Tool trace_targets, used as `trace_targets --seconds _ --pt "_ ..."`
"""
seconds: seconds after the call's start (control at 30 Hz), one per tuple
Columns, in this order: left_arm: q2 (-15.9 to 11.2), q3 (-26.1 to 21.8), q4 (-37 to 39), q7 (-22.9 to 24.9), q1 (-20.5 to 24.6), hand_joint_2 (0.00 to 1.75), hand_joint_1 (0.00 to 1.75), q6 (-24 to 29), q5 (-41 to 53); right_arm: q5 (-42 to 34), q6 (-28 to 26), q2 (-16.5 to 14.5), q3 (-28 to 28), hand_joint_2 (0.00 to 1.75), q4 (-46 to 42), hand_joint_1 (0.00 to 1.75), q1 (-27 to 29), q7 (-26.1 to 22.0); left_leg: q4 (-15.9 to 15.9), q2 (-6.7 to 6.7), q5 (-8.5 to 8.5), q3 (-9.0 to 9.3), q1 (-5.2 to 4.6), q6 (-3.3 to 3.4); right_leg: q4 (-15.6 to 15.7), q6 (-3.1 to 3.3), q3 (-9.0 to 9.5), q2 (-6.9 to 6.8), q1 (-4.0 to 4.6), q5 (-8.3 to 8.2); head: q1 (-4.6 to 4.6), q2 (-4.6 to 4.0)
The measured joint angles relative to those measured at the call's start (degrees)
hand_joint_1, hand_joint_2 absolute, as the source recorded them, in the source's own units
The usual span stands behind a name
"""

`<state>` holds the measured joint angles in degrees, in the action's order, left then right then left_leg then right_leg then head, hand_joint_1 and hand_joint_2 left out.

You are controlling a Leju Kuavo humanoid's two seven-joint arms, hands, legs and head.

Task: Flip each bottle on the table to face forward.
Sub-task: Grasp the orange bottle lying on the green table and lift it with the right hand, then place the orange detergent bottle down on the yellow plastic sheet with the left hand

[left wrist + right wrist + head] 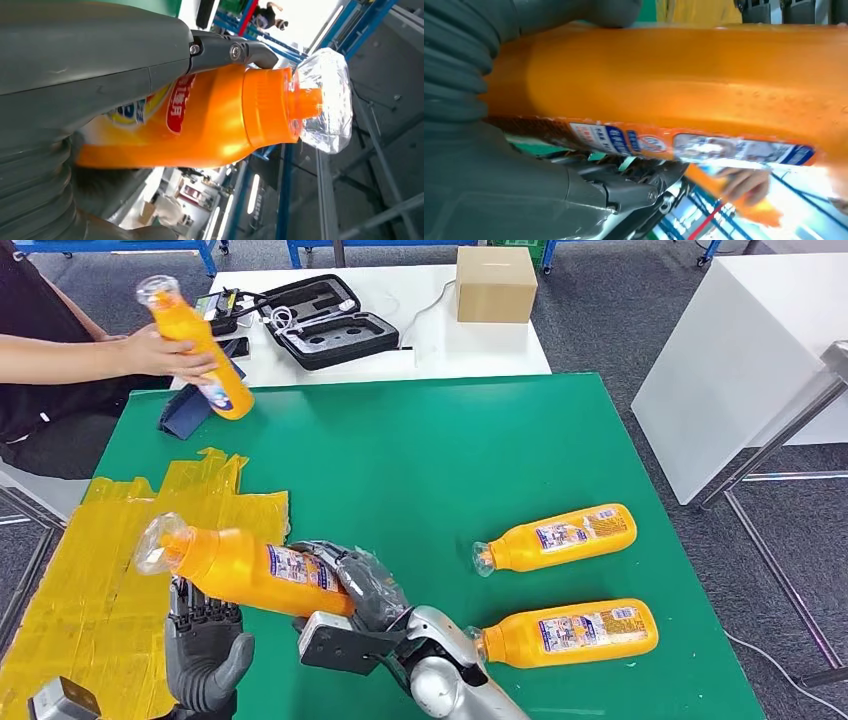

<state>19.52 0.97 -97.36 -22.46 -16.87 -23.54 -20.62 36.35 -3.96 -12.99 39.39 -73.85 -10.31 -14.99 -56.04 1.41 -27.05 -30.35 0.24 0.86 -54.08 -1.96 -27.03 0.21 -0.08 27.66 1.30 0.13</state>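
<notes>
At the far left of the head view, a person's hand [160,352] holds an orange plastic bottle with a clear cap [197,347] tilted above the far-left corner of the green table [420,450]. Below it, sheets of yellow tape [110,570] cover the table's near-left area.

The left hand [205,645] is positioned under the neck end of a second orange plastic bottle with a clear cap and printed label [245,565], which is raised off the table and lies nearly horizontal, cap pointing left. In the left wrist view, the thumb and a dark finger of the left hand [100,75] are spread open near this bottle [210,117] (not a grasp).

The right hand [365,585] wraps the base end of the same bottle; the right wrist view shows the bottle body [684,90] clamped between the right hand [524,165] parts.

Further right, two more orange bottles lie flat on the table, caps to the left, labels facing up: the farther lying bottle [560,537] and the nearer lying bottle [570,632], well apart from both hands.

Beyond the green table, a white table [400,350] carries an open black foam case [315,320] and a cardboard box [496,284].
</notes>
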Motion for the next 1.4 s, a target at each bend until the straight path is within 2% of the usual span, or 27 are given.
trace_targets --seconds 0.2,0.5,0.63,1.0,1.03,1.13,1.17,1.27,1.4 --pt "-0.62 -0.47 1.51 -0.44 -0.23 1.75 0.0 0.36 -1.29 3.09 0.19 -1.49 4.78 1.75 3.68 1.75 -0.36 -0.86 0.01 -0.04 0.0 -0.04 0.03 0.0 -0.01 0.01 -0.05 0.01 0.01 0.01 0.01 0.0" --pt "-1.07 -3.44 3.38 -0.56 -1.03 1.75 0.0 1.1 0.33 1.74 0.62 -1.69 12.47 1.75 10.74 1.75 -5.4 -4.37 0.01 -0.11 0.0 -0.04 0.01 0.0 -0.01 0.01 -0.09 0.08 -0.01 0.01 0.01 0.0" --pt "-1.11 -3.67 3.67 -0.95 -1.23 1.75 1.75 2.87 2.86 1.53 0.67 -1.7 13.41 1.75 12.06 1.75 -6.18 -4.37 0.0 -0.12 0.0 -0.04 -0.01 0.0 0.0 0.01 -0.11 0.08 -0.02 0.01 0.0 0.0" --pt "-1.11 -4.25 4.12 -2.49 -1.22 1.75 1.75 3.03 4.11 1.77 0.36 -1.98 13.85 1.75 13.77 1.75 -6.71 -3.89 0.0 -0.14 0.0 -0.04 0.01 0.0 0.0 0.01 -0.15 0.09 0.0 0.01 0.02 0.0" --pt "-1.11 -4.29 4.11 -2.52 -1.21 1.75 1.75 3.0 4.12 1.84 0.18 -1.98 13.83 1.75 13.78 1.47 -6.63 -3.75 0.0 -0.15 0.0 -0.04 0.01 0.0 0.0 0.01 -0.15 0.09 0.0 0.01 0.02 0.0" --pt "-1.06 -4.47 3.85 -2.67 -1.18 1.75 1.75 2.99 4.76 2.83 -1.76 -2.17 13.61 1.75 13.27 0.16 -5.45 -1.96 0.0 -0.13 0.0 -0.06 0.01 0.0 0.0 0.01 -0.15 0.09 -0.01 0.01 0.02 0.0" --pt "-0.98 -4.55 3.54 -2.8 -1.17 1.75 1.75 3.09 5.45 3.46 -2.65 -2.14 13.5 1.75 12.75 0.0 -4.86 -0.9 0.0 -0.13 0.0 -0.08 0.01 0.0 -0.01 0.01 -0.16 0.09 -0.01 0.01 0.01 0.0" --pt "-0.62 -4.68 2.22 -3.05 -1.13 1.75 1.75 3.56 7.69 4.52 -3.98 -1.57 13.18 1.75 10.69 0.0 -3.63 1.51 0.0 -0.15 0.0 -0.11 0.0 0.0 0.0 0.01 -0.19 0.1 -0.01 0.01 -0.03 0.0" --pt "-0.35 -4.67 1.09 -3.13 -1.12 1.75 1.75 3.91 8.8 4.55 -4.12 -1.15 12.83 0.0 8.84 0.0 -3.03 2.11 0.0 -0.15 0.0 -0.11 -0.01 0.0 0.0 0.01 -0.19 0.11 -0.02 0.01 -0.02 0.0"
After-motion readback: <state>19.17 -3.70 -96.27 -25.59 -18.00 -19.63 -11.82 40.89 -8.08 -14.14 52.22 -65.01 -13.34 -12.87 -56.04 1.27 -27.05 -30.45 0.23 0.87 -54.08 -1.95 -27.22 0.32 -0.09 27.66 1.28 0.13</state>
